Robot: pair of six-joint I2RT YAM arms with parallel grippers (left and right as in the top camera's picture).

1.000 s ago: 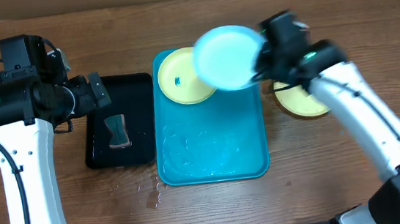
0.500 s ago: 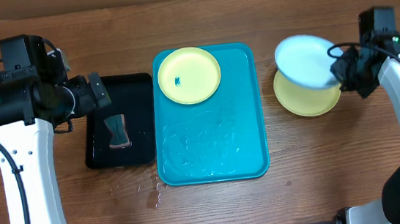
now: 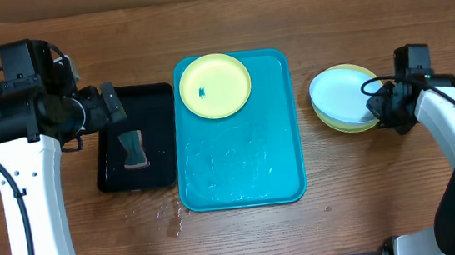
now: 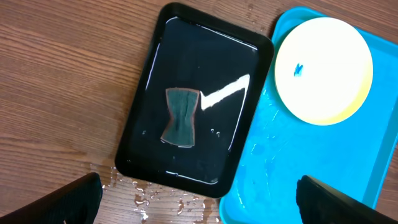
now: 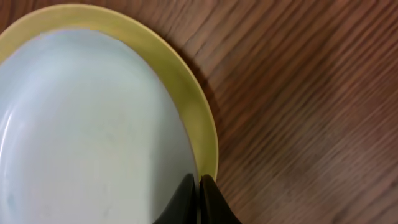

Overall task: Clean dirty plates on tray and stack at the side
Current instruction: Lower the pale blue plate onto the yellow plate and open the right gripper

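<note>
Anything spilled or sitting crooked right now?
Yes. Water droplets lie on the table just outside the black tray, at its corner. On the side stack, the cyan plate sits off-centre on the yellow plate beneath, with the right gripper pinching its rim.

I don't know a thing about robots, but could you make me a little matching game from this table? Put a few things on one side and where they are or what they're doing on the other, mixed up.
Things:
1. sponge
2. smudged yellow plate
3. pale blue plate
4. left gripper

Places or states:
A. on the blue tray
B. open, holding nothing
C. in the black tray
D. on the other yellow plate, rim pinched by the right gripper

Pairs: 1-C, 2-A, 3-D, 4-B
</note>
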